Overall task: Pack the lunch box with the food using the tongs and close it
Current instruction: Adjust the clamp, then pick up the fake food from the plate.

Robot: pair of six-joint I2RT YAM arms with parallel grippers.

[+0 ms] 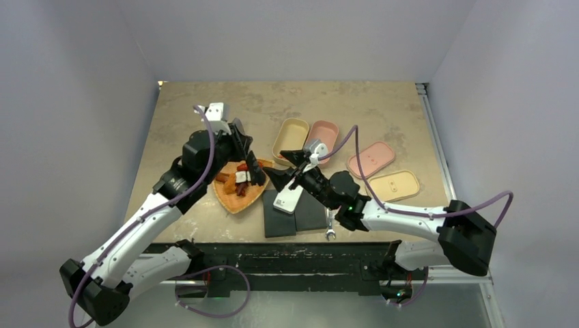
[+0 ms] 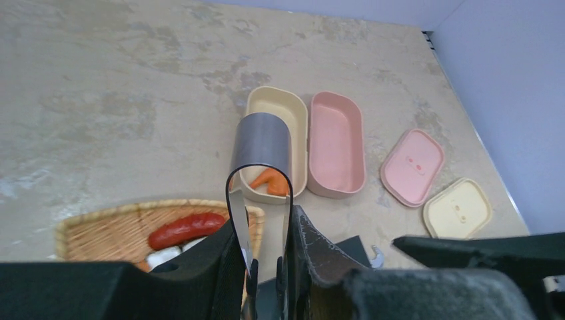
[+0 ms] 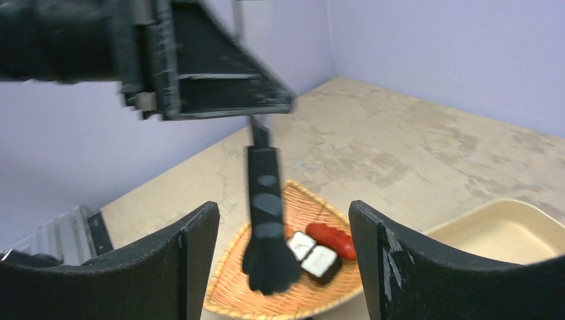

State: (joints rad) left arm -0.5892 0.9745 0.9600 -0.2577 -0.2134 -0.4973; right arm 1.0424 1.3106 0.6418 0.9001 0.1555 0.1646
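- Left tool [image 2: 266,263] is clamped on the tongs [image 2: 261,141]. Their black tips hang over the basket [image 1: 234,203], well above the food [image 3: 331,240].
- Right tool [image 3: 283,227]: jaws apart, holding nothing, close beside the tong tips.
- One orange piece [image 2: 270,181] lies in the cream lunch box [image 2: 274,103].
- Our judgement: we should set the tips astride a single piece, squeeze gently, lift straight up, and keep the right tool out of the path.
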